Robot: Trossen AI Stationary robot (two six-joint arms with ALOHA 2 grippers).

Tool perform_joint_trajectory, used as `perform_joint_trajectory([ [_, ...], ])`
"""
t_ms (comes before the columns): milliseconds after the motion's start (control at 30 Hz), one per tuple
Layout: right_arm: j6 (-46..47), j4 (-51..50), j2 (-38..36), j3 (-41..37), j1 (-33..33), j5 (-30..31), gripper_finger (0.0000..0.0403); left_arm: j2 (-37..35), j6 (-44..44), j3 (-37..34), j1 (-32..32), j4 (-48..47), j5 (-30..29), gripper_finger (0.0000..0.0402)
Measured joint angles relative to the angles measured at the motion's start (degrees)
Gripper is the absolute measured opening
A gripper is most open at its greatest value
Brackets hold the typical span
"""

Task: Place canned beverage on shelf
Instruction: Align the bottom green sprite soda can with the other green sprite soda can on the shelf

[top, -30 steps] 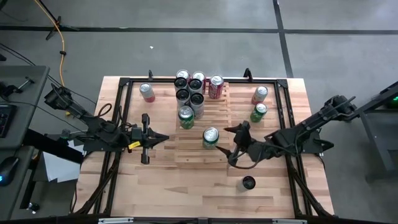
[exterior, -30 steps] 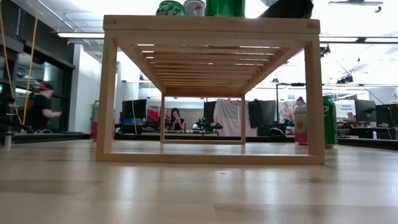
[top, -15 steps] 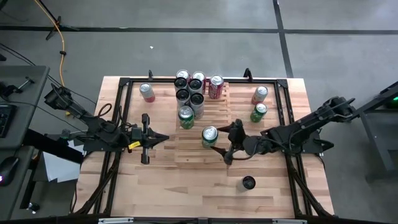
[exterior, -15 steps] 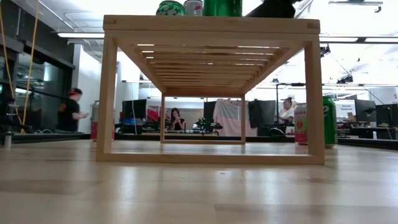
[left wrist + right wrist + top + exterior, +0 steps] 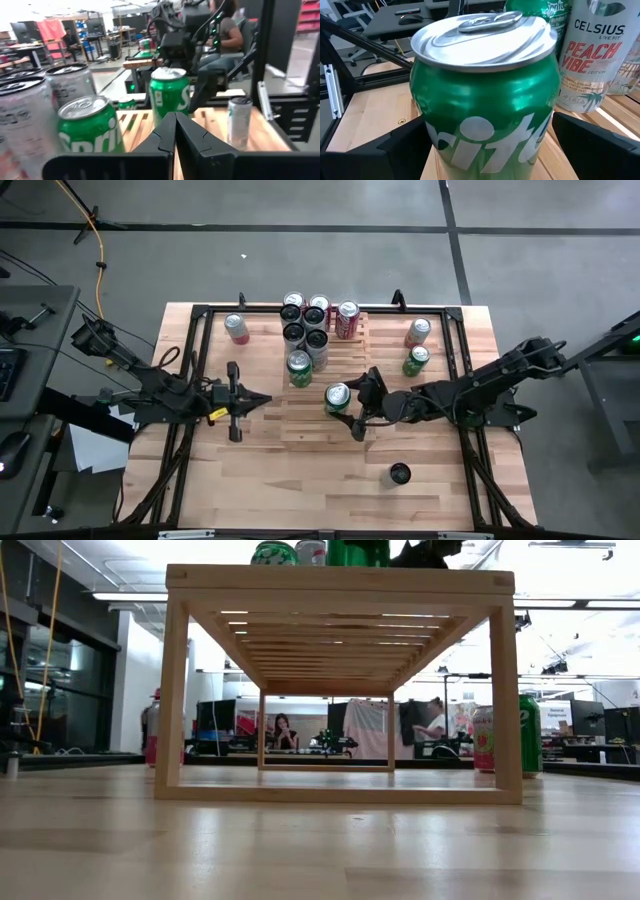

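The shelf, a light-wood slat rack, stands mid-table. A green can stands upright on its slats toward the near right. My right gripper reaches in level from the table's right, open. Its fingers stand on either side of this green can, and I see no touch. Several more cans cluster at the shelf's far end. My left gripper is shut and empty just off the shelf's left side, pointing toward it.
Loose cans stand on the tabletop: a pink one at far left, a pink one and a green one at far right, a dark one near the front. A black frame borders the table. People are in the room behind.
My right gripper has moved toward the table's left, onto the green can, and its open fingers now flank the can. The can has stayed in place on the shelf.
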Motion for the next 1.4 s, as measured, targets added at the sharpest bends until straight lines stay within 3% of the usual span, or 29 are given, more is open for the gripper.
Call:
perform_joint_trajectory([
  [233,-0.3,0.3,0.0,0.0,0.0,0.2,0.037,-1.0,0.0,0.0,0.0,-1.7,-5.9,0.0],
  [433,-3.9,4.1,0.1,0.0,-1.2,2.4,0.0284,-1.9,0.0,0.0,0.0,-3.0,-11.7,0.0],
  [800,-5.1,8.9,0.3,0.0,-5.6,2.2,0.0283,-2.0,0.0,0.0,0.0,-3.3,-14.4,0.0],
  [1100,-6.4,9.0,5.8,2.8,-7.2,0.5,0.0283,-2.0,1.0,0.0,0.0,-3.4,-14.5,0.0],
  [1400,-9.8,5.9,8.0,6.2,-7.2,4.0,0.0283,-2.0,0.9,0.0,0.0,-3.4,-14.5,0.0],
])
